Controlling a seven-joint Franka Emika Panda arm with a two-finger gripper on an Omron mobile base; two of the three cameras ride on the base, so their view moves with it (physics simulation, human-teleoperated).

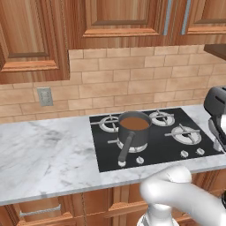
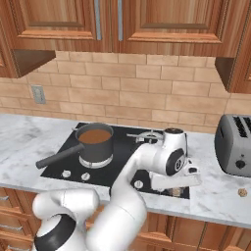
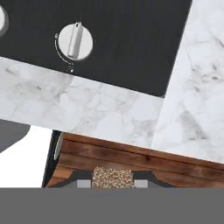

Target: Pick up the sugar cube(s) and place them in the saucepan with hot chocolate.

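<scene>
- Gripping a brown speckled sugar cube point(image 3: 113, 177) between closed fingers, the gripper point(image 2: 175, 190) is shown above the front right corner of the black cooktop point(image 2: 147, 179), over the marble counter point(image 2: 215, 196) edge.
- In the hand view, the cube is seen wedged between the two dark fingertips point(image 3: 78, 180); a white control knob point(image 3: 75, 41) lies beyond the gripper, on the cooktop.
- The saucepan point(image 2: 95, 142), filled with brown liquid, is placed well to the gripper's left, on a burner, its long handle point(image 2: 59, 157) pointing forward-left.
- A second small brown cube point(image 2: 241, 192) is seen on the counter to the gripper's right, in front of the grey toaster point(image 2: 235, 144).
</scene>
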